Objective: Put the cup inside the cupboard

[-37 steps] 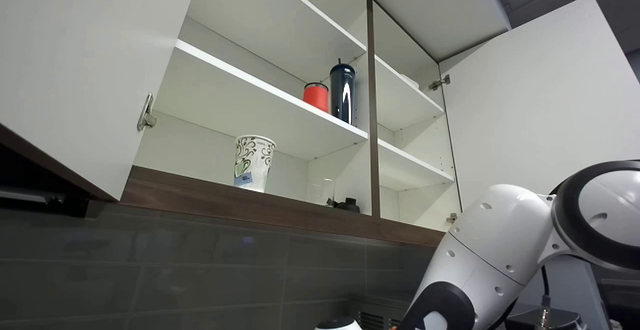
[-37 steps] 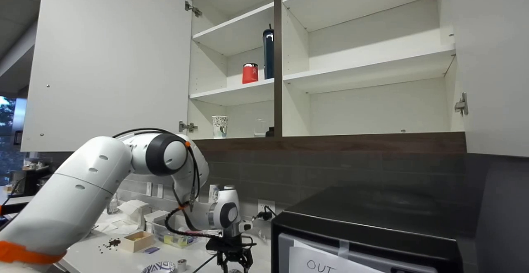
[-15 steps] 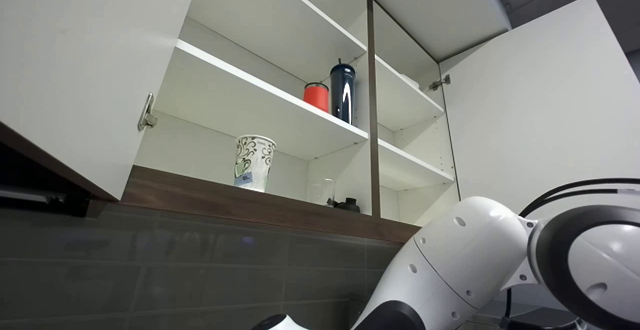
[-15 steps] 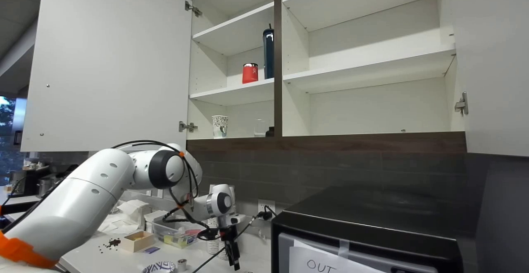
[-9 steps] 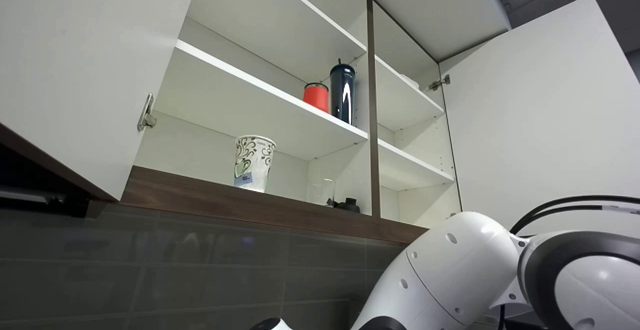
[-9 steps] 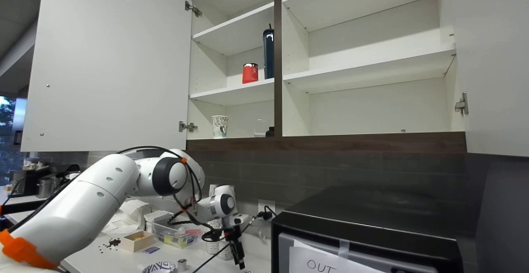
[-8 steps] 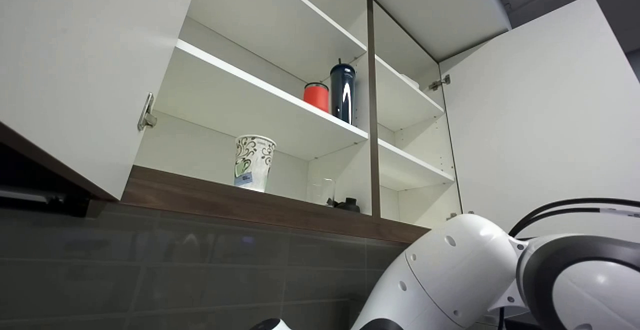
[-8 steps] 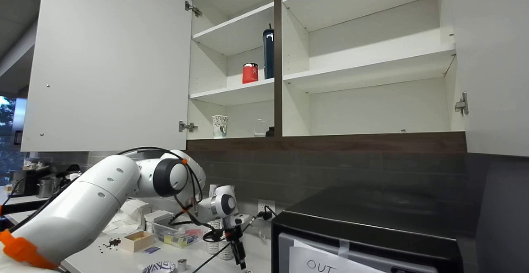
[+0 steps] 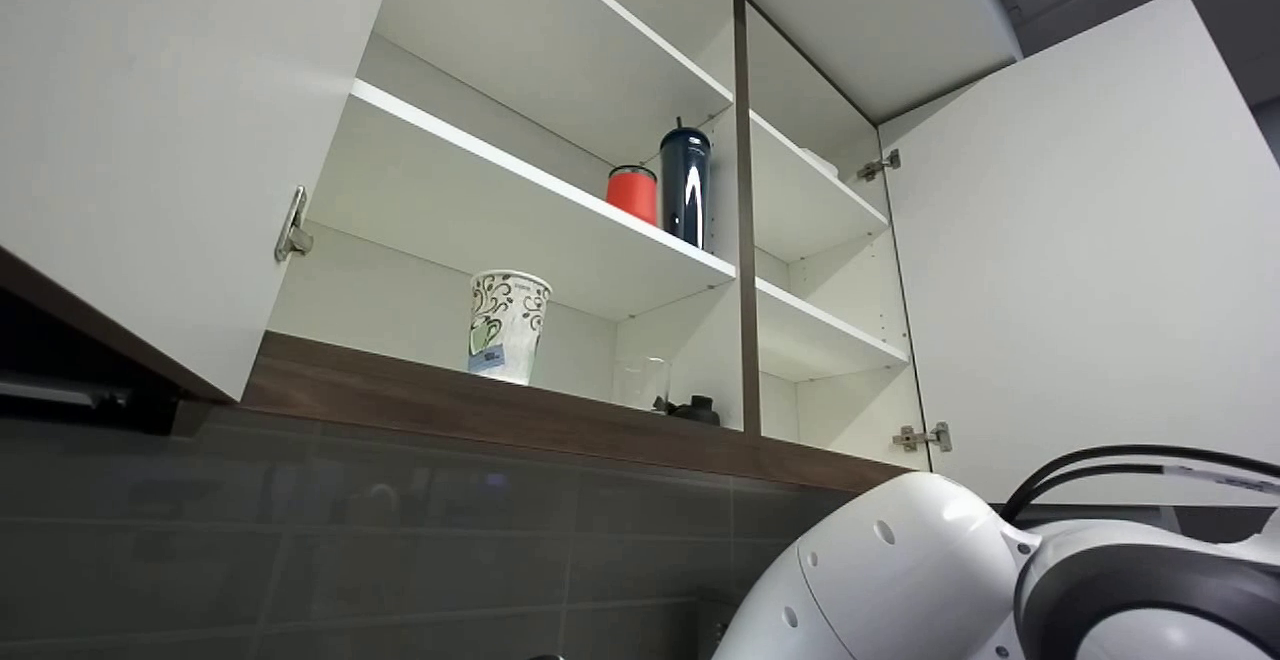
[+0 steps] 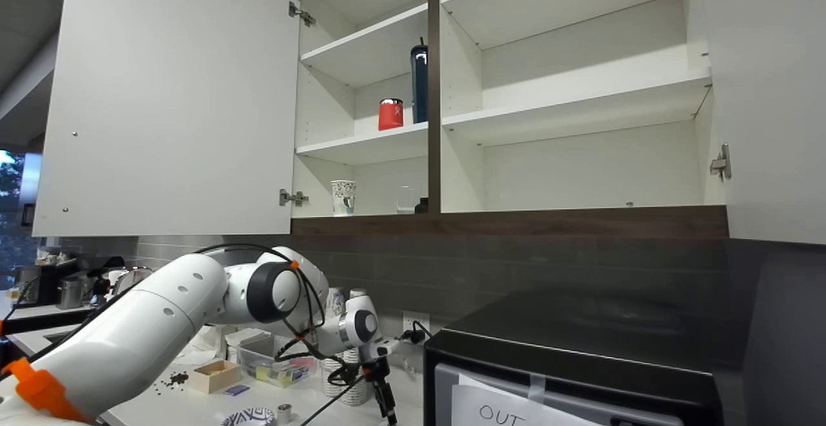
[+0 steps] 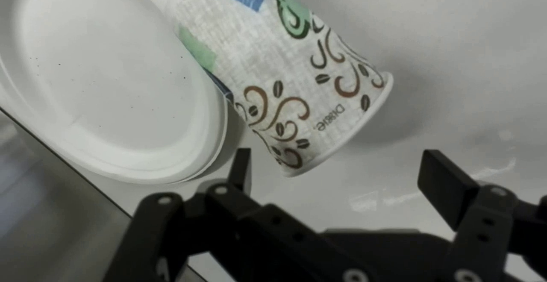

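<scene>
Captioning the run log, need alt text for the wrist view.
A white paper cup with brown swirls and green patches, rim end nearest the open gripper, which holds nothing. Beside it, partly hidden, is a specked white plate on a glossy pale surface.

In the wrist view, the tool fills the lower frame, the cup at upper centre, partly before the plate on the desk at upper left. In both exterior views, the cupboard holds a second cup left of a glass and, one shelf up, a third cup left of a tumbler.
</scene>
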Action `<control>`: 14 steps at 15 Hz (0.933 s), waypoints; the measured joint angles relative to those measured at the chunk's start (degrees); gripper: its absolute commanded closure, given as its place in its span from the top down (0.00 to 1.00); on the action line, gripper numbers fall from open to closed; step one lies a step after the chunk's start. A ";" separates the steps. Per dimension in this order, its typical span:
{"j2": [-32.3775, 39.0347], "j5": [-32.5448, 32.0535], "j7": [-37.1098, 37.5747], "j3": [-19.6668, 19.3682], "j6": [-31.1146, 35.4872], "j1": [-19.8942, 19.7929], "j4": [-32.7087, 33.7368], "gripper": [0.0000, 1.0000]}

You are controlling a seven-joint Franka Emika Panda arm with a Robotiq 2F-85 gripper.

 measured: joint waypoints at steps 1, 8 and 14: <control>0.57 0.00 0.02 -0.15 -0.24 -0.15 0.69 1.00; 2.72 0.04 0.14 -0.50 -5.85 -0.59 4.56 0.44; 2.89 0.20 -0.03 0.28 -11.53 -1.32 6.41 0.01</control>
